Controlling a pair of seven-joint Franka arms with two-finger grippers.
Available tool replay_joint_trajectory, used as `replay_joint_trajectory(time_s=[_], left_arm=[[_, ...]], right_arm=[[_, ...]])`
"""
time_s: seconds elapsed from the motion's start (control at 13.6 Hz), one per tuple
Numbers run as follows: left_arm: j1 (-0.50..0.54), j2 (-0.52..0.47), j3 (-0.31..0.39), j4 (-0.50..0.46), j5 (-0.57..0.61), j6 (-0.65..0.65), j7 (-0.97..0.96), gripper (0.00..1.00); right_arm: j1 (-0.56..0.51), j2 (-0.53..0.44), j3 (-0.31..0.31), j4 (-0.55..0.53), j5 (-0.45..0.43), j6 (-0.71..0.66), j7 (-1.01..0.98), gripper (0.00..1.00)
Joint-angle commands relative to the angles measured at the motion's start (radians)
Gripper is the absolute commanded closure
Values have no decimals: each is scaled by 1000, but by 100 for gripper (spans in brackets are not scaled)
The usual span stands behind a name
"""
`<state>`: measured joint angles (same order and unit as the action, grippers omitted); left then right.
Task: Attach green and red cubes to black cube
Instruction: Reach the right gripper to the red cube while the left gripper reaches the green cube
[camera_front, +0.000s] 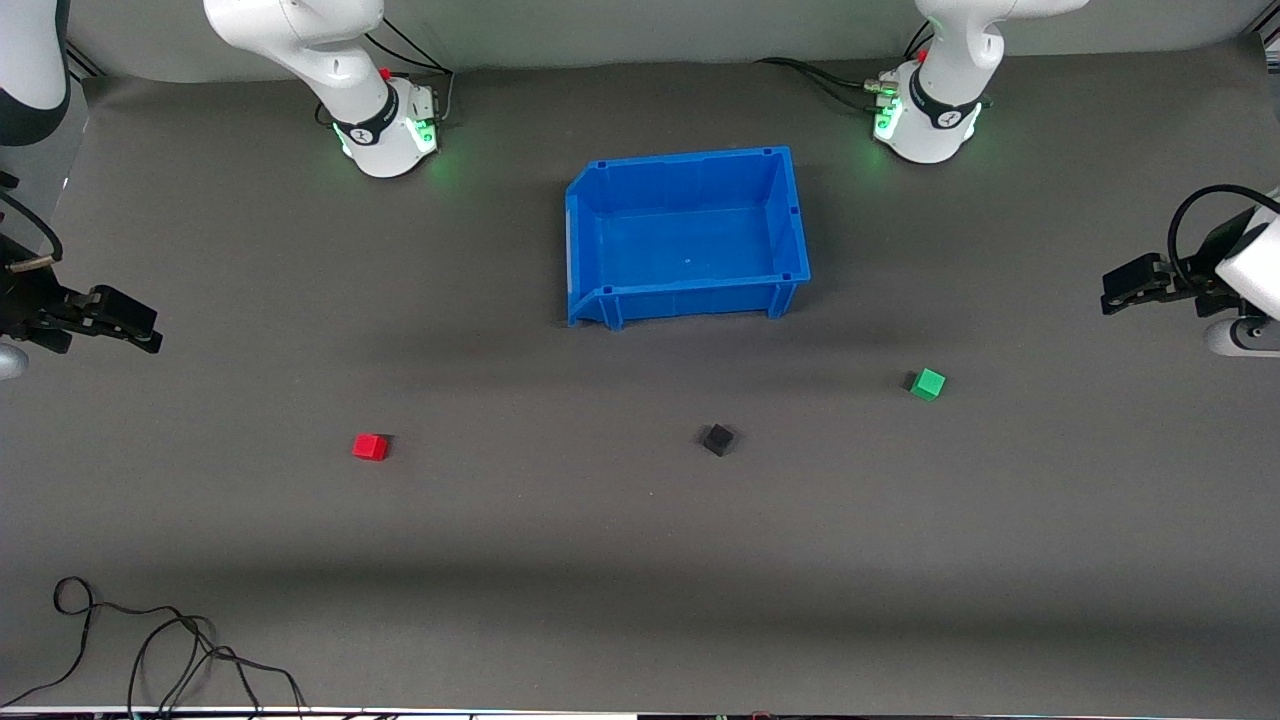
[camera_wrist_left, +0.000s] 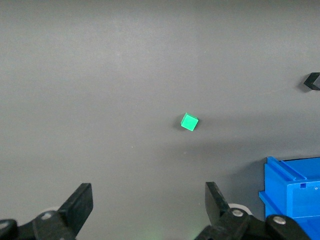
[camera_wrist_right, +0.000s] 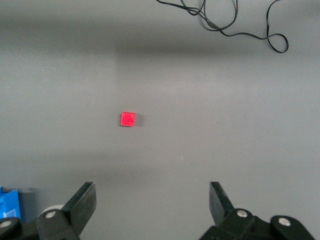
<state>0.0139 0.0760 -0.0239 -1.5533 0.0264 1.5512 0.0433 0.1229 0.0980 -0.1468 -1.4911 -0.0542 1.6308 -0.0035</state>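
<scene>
The black cube (camera_front: 717, 439) lies on the grey mat, nearer to the front camera than the blue bin. The green cube (camera_front: 928, 384) lies toward the left arm's end of the table; it also shows in the left wrist view (camera_wrist_left: 189, 122). The red cube (camera_front: 370, 447) lies toward the right arm's end; it also shows in the right wrist view (camera_wrist_right: 128, 119). My left gripper (camera_front: 1110, 297) waits open and empty at its end of the table, and shows in its wrist view (camera_wrist_left: 149, 200). My right gripper (camera_front: 150, 330) is open and empty at its end, and shows in its wrist view (camera_wrist_right: 152, 200). The black cube's edge shows in the left wrist view (camera_wrist_left: 313, 81).
An empty blue bin (camera_front: 600, 208) stands at mid-table near the arms' bases; its corner shows in the left wrist view (camera_wrist_left: 292, 195). Loose black cables (camera_front: 150, 650) lie at the table's front edge, toward the right arm's end.
</scene>
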Motion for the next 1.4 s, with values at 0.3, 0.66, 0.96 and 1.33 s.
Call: replay_joint_trajectory(time_s=[0.3, 0.66, 0.96, 1.33], left_arm=[[-6, -2, 5, -1, 15, -8, -5, 0], [-2, 4, 15, -62, 18, 36, -144, 2], [-3, 4, 15, -181, 18, 119, -441, 0], [-28, 63, 4, -346, 1, 340, -818, 0]], right_arm=[[9, 16, 1, 22, -13, -6, 27, 0], [3, 60, 0, 20, -3, 7, 28, 0], [0, 169, -5, 34, 66, 64, 25, 0], [6, 327, -4, 29, 97, 173, 27, 0]])
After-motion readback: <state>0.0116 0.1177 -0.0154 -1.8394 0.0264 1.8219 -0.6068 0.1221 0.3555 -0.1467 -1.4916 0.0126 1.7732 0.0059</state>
